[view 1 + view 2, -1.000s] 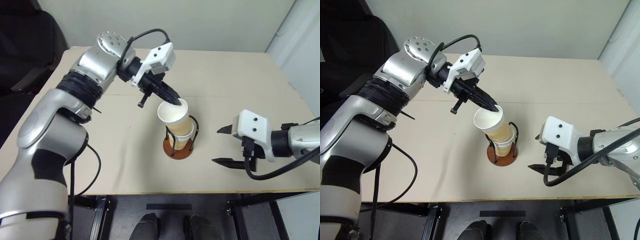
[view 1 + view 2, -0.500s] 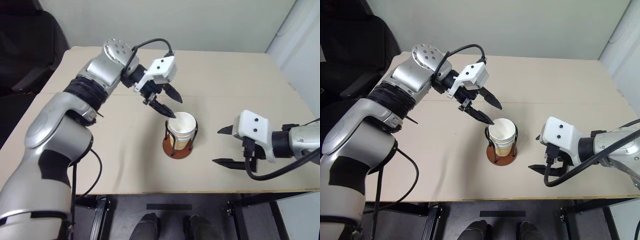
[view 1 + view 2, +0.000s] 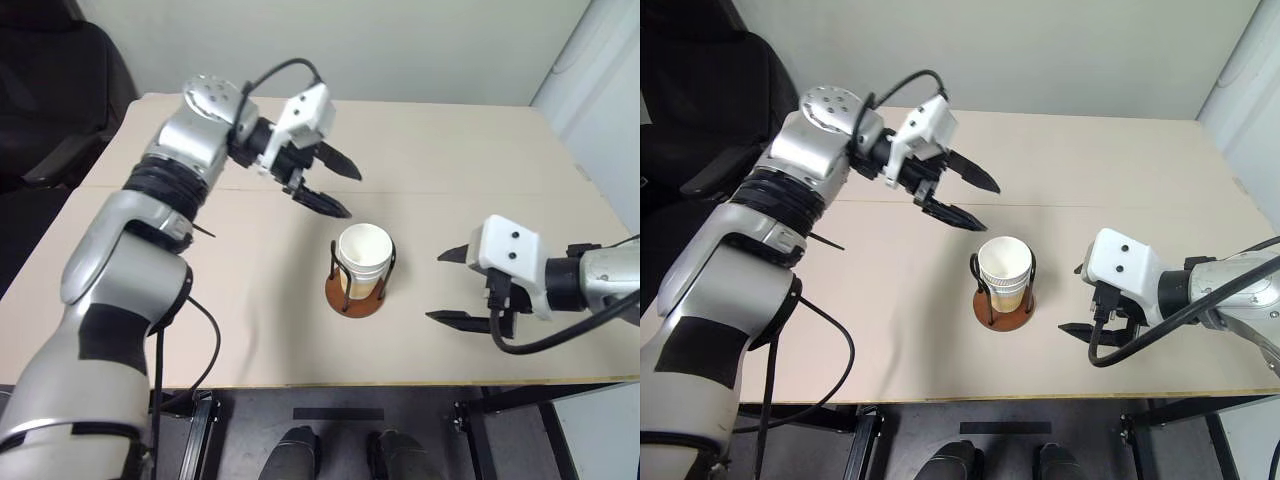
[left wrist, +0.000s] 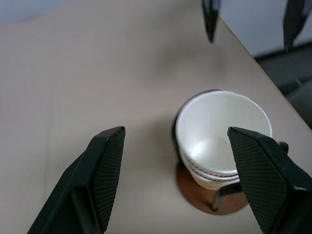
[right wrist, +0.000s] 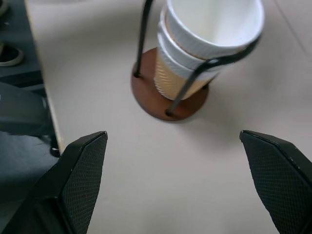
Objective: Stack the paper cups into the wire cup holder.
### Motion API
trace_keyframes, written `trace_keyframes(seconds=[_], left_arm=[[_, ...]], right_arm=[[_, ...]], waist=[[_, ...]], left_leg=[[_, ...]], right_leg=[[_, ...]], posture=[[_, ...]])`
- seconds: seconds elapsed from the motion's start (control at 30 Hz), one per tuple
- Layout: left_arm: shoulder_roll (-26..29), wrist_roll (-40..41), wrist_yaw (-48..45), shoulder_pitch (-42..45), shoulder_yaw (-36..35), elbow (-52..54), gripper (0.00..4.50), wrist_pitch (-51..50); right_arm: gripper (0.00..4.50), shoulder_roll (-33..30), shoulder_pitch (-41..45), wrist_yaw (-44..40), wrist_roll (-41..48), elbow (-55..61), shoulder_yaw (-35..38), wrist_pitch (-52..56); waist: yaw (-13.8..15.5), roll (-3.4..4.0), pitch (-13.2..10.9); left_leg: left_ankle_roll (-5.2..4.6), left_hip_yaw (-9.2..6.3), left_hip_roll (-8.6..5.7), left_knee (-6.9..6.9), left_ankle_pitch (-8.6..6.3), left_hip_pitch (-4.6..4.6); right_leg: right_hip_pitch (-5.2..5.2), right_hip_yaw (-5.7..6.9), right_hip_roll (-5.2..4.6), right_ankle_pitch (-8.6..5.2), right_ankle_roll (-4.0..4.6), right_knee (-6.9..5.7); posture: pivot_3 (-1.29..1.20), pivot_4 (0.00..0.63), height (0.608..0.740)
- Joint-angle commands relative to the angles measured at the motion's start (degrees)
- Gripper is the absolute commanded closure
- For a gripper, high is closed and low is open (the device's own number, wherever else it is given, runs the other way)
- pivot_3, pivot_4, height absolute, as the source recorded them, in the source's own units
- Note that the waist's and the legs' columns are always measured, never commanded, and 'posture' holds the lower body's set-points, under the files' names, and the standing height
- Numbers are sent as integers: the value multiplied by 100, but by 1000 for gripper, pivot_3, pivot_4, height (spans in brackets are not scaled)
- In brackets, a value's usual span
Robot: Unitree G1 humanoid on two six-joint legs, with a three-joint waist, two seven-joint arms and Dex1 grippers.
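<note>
1. Paper cups: nested upright inside the wire cup holder at mid-counter.
2. Left pincer: released, empty, above and behind the cups.
3. Right pincer: released, empty, beside the holder.

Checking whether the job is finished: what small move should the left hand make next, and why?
Probably just draw back to rest. The left hand is open and empty above the table, and the paper cups sit nested upright inside the wire cup holder.

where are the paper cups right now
The paper cups sit nested in the wire cup holder near the middle of the table, between the open left pincer behind them and the open right pincer to their right.
</note>
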State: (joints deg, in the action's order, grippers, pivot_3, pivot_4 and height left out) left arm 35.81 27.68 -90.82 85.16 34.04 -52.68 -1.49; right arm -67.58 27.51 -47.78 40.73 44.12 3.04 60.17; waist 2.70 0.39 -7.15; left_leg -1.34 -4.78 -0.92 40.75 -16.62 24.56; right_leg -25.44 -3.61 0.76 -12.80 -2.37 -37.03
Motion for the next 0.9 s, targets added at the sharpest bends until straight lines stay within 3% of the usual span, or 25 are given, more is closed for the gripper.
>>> trace_keyframes(seconds=[0.03,0.27,0.47,0.7,0.9], left_arm=[[486,-170,-147,-401,-770,211,902,-506],[1379,32,575,-2188,-2214,1719,902,-2005],[1422,212,1660,-3415,-3313,2847,902,-2802],[1150,-37,2680,-3682,-3957,2845,902,-2662],[1189,-249,3407,-3648,-4381,2766,902,-2507]], right_arm=[[48,57,68,16,-84,-81,-3,-157],[48,778,414,478,-63,-964,174,62],[48,688,142,552,-464,-1610,380,-171],[48,852,184,674,-795,-2158,316,-417],[48,875,415,457,-1163,-2312,-229,-756]], waist=[[-23,2,0],[-129,3,4],[-41,0,5],[-73,0,5],[-124,0,5]], left_leg=[[0,9,-2,-2,0,-4],[0,26,4,1,1,-20],[-1,13,1,19,0,-25],[-1,16,2,17,1,-61],[-1,18,2,13,1,-64]], right_leg=[[0,-2,7,0,0,0],[-1,-15,14,0,-3,-7],[14,-7,7,0,-2,-4],[51,-8,7,2,1,-13],[50,-9,7,3,2,-10]], posture=[[0,150,740],[0,150,740],[0,150,740],[0,150,740],[0,150,740]])
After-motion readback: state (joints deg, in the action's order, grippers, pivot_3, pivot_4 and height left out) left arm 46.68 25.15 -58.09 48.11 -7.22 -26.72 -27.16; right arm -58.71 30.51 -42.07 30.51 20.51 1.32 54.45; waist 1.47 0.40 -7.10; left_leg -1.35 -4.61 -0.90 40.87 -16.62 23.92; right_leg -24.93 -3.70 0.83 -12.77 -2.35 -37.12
